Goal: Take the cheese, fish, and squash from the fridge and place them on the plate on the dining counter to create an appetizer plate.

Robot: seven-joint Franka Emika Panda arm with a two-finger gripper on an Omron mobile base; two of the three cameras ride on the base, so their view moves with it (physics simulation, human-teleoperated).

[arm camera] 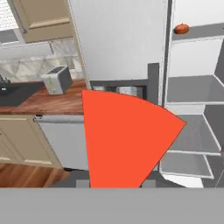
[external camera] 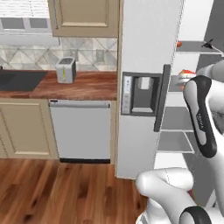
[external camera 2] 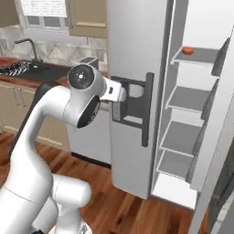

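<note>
The cheese (arm camera: 124, 135), a red-orange wedge, fills the middle of the hand view, and my gripper (arm camera: 116, 182) is shut on it. From the left base view the cheese (external camera: 187, 72) shows as a small reddish bit at my hand, in front of the open fridge (external camera: 148, 48) shelves. The squash (external camera 2: 187, 50), a round orange lump, sits on the upper shelf; it also shows as the squash (arm camera: 181, 29) at the top right. A dark spiky fish (external camera: 209, 43) lies further right on that shelf. The plate and dining counter are out of view.
The fridge's left door with its dark dispenser (external camera: 141, 94) and handle (external camera: 161, 98) is closed; the right side stands open, showing white shelves (external camera 2: 187, 98). To the left are a wood-topped kitchen counter (external camera: 87, 85), toaster (external camera: 66, 69), dishwasher (external camera: 81, 131) and sink (external camera 2: 27, 68).
</note>
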